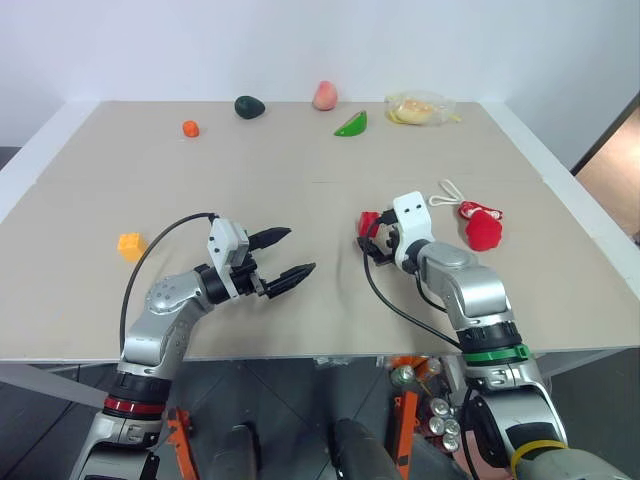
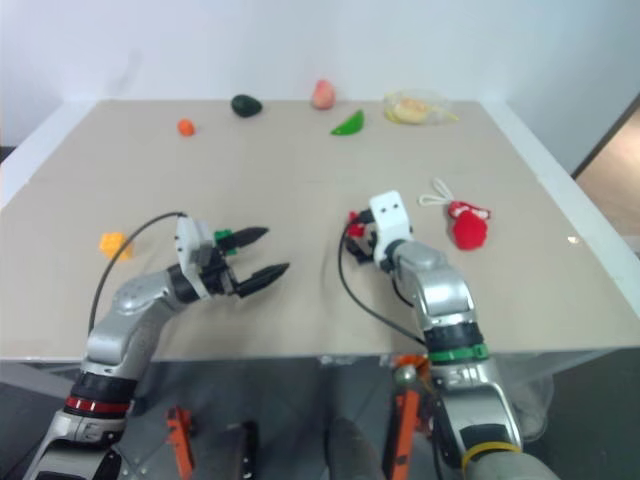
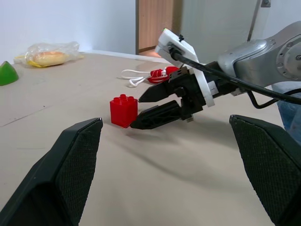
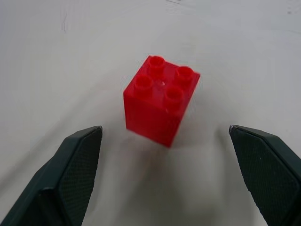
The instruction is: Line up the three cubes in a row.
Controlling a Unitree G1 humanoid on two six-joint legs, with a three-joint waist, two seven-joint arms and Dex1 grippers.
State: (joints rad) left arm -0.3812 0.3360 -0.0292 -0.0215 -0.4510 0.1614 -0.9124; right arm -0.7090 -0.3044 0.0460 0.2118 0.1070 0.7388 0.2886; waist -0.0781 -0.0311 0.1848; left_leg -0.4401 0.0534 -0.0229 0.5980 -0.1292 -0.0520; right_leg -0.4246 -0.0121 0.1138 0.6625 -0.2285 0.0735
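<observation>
This looks like a robotics test room rather than a home. A broad plain beige counter stands against a bare white wall, and its top is strewn with scattered props: toy food such as a dark avocado, a green wedge and a bagged pastry, plus studded toy bricks like the red cube. A wooden door shows beyond the counter.

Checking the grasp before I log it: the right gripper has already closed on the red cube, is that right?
Not closed: the right gripper is open, its fingers apart, with the red cube standing untouched on the table just ahead of them. The right wrist view shows it.
</observation>
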